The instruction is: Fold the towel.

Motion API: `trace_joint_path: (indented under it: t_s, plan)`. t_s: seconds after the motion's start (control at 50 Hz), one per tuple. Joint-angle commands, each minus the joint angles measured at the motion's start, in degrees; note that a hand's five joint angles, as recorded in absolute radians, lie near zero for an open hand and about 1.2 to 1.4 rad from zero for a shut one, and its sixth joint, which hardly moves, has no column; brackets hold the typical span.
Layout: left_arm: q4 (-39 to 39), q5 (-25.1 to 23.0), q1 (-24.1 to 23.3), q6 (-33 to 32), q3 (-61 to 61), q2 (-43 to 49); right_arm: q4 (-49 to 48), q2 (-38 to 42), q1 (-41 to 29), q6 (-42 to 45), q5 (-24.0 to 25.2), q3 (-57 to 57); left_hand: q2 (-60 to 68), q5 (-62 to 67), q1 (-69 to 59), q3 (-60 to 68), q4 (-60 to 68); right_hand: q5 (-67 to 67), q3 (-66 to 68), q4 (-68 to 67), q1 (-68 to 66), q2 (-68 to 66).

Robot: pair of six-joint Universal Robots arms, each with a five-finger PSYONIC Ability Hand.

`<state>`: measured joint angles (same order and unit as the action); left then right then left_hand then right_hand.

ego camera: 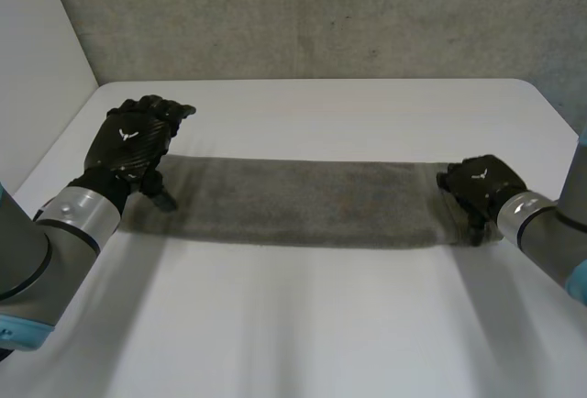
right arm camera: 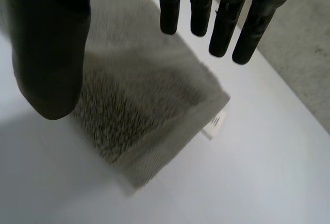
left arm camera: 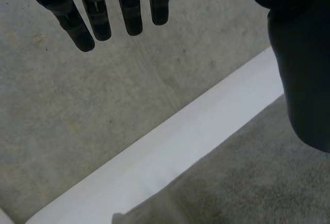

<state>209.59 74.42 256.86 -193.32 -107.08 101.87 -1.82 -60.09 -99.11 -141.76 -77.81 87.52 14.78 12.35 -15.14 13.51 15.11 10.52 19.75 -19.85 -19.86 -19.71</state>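
Observation:
A grey towel (ego camera: pixel 303 201) lies flat on the white table (ego camera: pixel 303 325) as a long narrow strip running left to right. My left hand (ego camera: pixel 133 141) hovers over its left end, open, with straight fingers (left arm camera: pixel 98 12) and thumb apart and nothing between them. The towel (left arm camera: pixel 247 182) lies below that thumb. My right hand (ego camera: pixel 481 187) is at the right end, also open. Its fingers (right arm camera: pixel 227 22) are spread above the towel's short edge (right arm camera: pixel 149 105), where a small white label (right arm camera: pixel 215 123) sticks out.
A grey concrete wall (ego camera: pixel 321 13) stands just behind the table's far edge. A pale wall panel (ego camera: pixel 37 59) rises at the left. Bare tabletop stretches in front of the towel towards me.

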Motion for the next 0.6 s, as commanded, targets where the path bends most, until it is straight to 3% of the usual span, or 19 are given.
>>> trace_joint_path:
  t_s: [0.02,0.06,0.1,0.14,0.24,0.32,0.46,0.54,0.58,0.6]
  plan:
    - [0.65,-3.49,-0.04,3.04,0.12,0.88,-2.40,5.51,2.34,2.98,-0.32,-1.03,-4.78,-12.35,5.14,-3.51,-5.11,11.89,12.66,-12.55,-12.55,-12.70]
    - [0.65,-3.85,-0.30,3.04,0.12,0.88,-2.40,5.60,2.70,3.42,-0.67,-1.21,-4.78,-12.35,5.14,-3.51,-5.11,18.84,19.60,-19.50,-19.49,-19.64]
    - [0.65,-4.11,-0.74,3.04,-0.06,0.97,-2.66,5.60,3.75,4.30,-2.77,-1.91,-4.78,-12.35,5.14,-3.51,-5.11,54.48,55.24,-55.14,-55.13,-55.28]
    - [0.65,-4.11,-0.83,3.04,-0.15,0.97,-3.01,5.17,4.36,4.39,-4.52,-2.34,-4.78,-12.35,5.14,-3.51,-5.11,59.44,60.20,-60.10,-60.09,-60.24]
    - [0.65,-4.02,-0.66,3.30,-0.15,0.97,-4.24,0.79,7.43,5.09,-10.15,-3.49,-4.78,-12.35,5.14,-3.51,-5.11,59.48,60.25,-60.15,-60.14,-60.29]
    - [0.65,-3.94,-0.57,3.48,-0.06,0.35,-5.91,-3.88,11.91,9.90,-10.61,-3.93,-4.78,-12.35,5.14,-3.51,-5.11,59.48,60.25,-60.15,-60.14,-60.29]
    - [-0.06,-3.94,-0.65,4.88,0.91,-0.18,-6.00,-4.42,12.28,21.67,-11.66,-7.26,-4.78,-12.35,5.14,-3.51,-5.11,59.48,60.25,-60.15,-60.14,-60.29]
    - [-0.06,-3.85,-0.74,6.21,1.96,-0.70,-5.91,-4.50,9.47,23.72,-11.31,-9.03,-4.78,-12.35,5.14,-3.51,-5.11,59.48,60.25,-60.15,-60.14,-60.29]
    - [-0.14,-3.76,-1.00,7.34,3.19,-1.06,-6.09,-3.81,0.11,23.81,-10.70,-11.91,-4.78,-12.35,5.14,-3.51,-5.11,59.48,60.25,-60.15,-60.14,-60.29]
    - [-0.14,-3.76,-1.01,7.35,3.19,-1.06,-6.09,-3.80,0.06,23.81,-10.69,-11.93,-4.78,-12.35,5.14,-3.51,-5.11,59.48,60.25,-60.15,-60.14,-60.29]
